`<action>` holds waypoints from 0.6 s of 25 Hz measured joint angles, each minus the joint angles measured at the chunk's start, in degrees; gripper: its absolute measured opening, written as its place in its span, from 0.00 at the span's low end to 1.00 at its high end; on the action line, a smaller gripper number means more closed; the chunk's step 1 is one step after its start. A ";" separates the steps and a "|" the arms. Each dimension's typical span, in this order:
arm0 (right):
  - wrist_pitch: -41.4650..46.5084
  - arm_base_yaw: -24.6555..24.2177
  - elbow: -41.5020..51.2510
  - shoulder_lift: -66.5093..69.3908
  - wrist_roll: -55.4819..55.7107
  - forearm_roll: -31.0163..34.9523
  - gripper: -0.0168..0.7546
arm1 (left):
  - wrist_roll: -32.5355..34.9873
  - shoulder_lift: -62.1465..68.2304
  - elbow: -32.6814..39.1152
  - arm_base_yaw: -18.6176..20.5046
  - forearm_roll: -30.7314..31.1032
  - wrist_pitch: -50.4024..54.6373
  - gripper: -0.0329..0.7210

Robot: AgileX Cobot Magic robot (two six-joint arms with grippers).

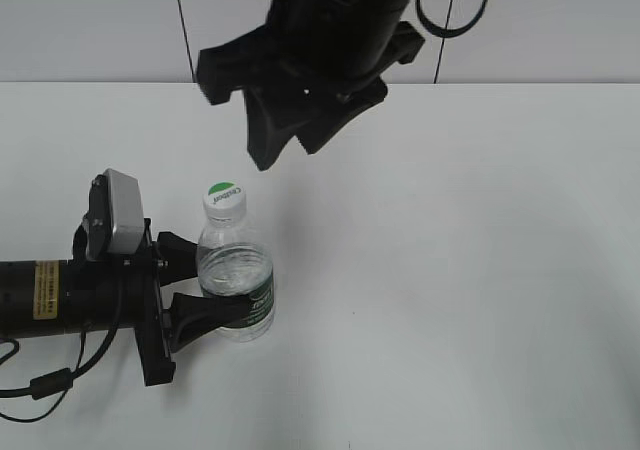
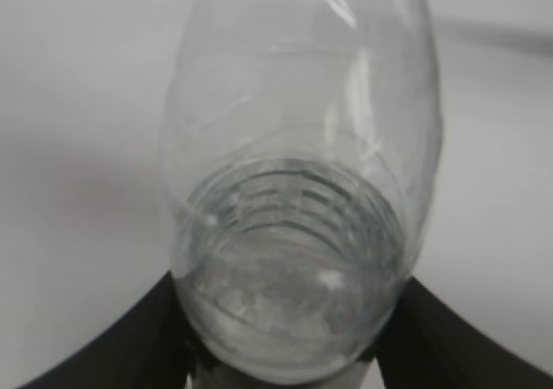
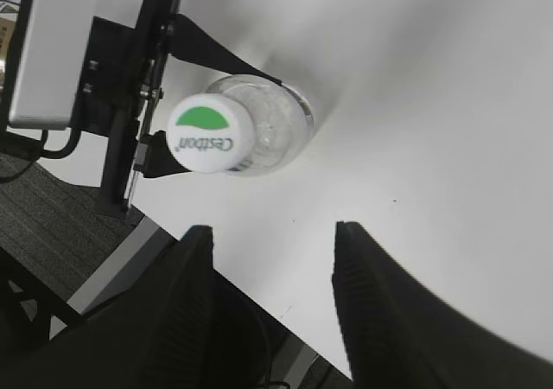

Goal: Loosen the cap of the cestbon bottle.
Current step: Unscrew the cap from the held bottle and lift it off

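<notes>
- Two grippers: my left gripper (image 1: 215, 285) pinches the cestbon bottle (image 1: 236, 275) upright at its label band.
- Right gripper (image 1: 290, 135) hangs spread, above and off the cap (image 1: 224, 201).
- Thin clear walls likely crush; grip the stiff cap rim.

all views share the bottle (image 1: 236, 275), exterior slanting

A broad white table (image 1: 470, 270) fills most of the exterior view, its matte top evenly lit, with soft grey shadows. Behind its far edge stands a pale grey wall (image 1: 90, 25) crossed by 2 thin dark vertical lines. In the right wrist view, dark grey ribbed flooring (image 3: 52, 225) lies below the table's light edge.
</notes>
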 joint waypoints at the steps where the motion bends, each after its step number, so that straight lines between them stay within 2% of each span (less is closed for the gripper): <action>1: 0.00 0.62 -0.85 0.88 0.02 0.00 0.48 | 0.00 0.00 0.00 0.00 0.00 0.00 0.53; 8: 0.05 3.49 -4.73 4.86 0.24 0.00 0.48 | 0.00 0.00 0.00 0.00 0.48 0.00 0.53; 15: 0.24 4.03 -8.42 8.88 0.78 0.00 0.48 | 0.00 0.00 -0.04 0.00 1.23 -0.11 0.53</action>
